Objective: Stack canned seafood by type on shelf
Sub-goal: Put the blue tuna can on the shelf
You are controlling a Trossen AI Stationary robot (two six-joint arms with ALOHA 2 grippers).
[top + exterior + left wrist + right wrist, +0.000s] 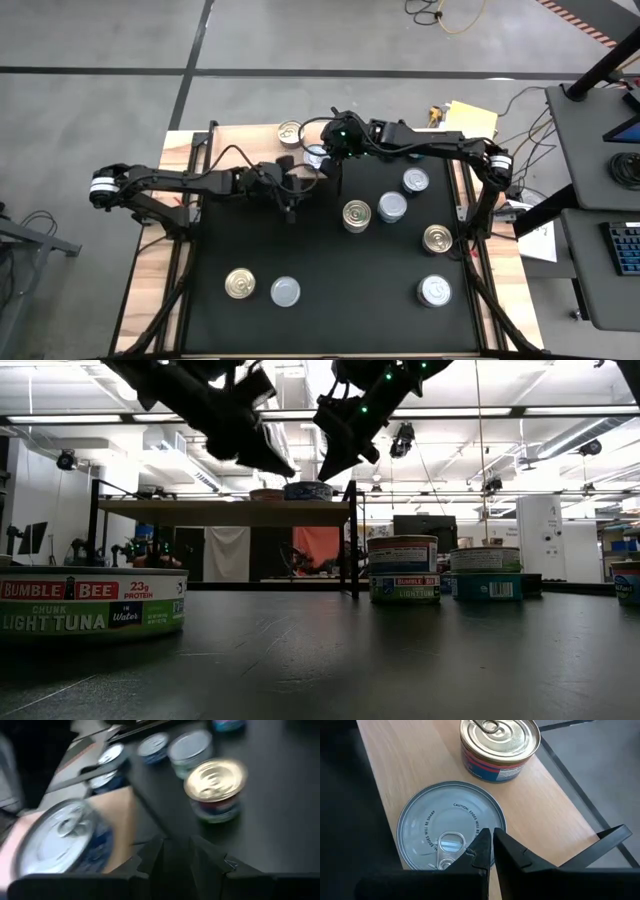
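The black table (330,270) filled the frame's centre. The shelf (420,775) was seen at its upper edge, two cans (451,826) on it. The right gripper (489,851) was closed, empty; the left gripper (290,200) nearly closed, its hold unclear.

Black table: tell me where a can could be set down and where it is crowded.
Free: the near middle of the black table, between the silver can and the near-right silver can; also the left strip above the gold can. Crowded: the right-centre cluster around the gold-topped can, and the shelf under both arms.
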